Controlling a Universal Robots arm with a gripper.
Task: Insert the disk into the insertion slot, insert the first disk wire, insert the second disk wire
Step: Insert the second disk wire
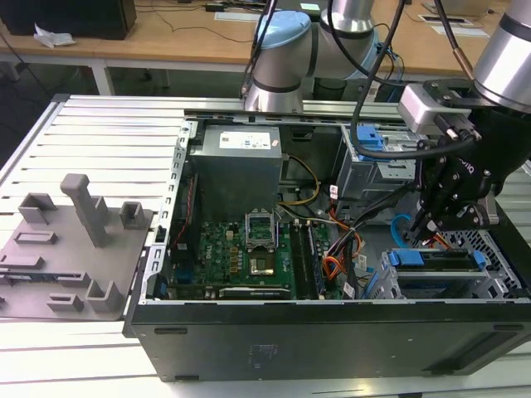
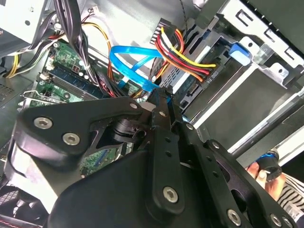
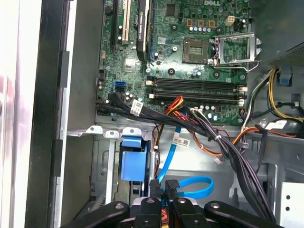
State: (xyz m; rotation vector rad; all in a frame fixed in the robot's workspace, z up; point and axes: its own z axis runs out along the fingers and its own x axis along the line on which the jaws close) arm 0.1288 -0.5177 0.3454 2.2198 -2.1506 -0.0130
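The disk (image 1: 436,259), with blue side rails, lies in the insertion slot (image 1: 491,249), a silver perforated cage at the exterior view's right. My gripper (image 1: 425,222) hangs just behind it. Its black fingers (image 3: 155,186) stand close together, shut on the end of the second disk wire (image 3: 194,187), a light blue flat cable that loops up (image 2: 126,59) and runs down to the fingertips (image 2: 160,97). The first disk wire (image 2: 190,57), a bundle of red, yellow and dark wires with a black plug, curves toward the back of the disk (image 2: 235,107).
The motherboard (image 1: 241,249) and power supply (image 1: 241,166) fill the case's left half. A thick black cable bundle (image 3: 223,147) and an orange flat cable (image 1: 332,267) cross beside the cage. A grey cage with a blue latch (image 1: 377,141) stands behind. A hand (image 2: 268,178) shows nearby.
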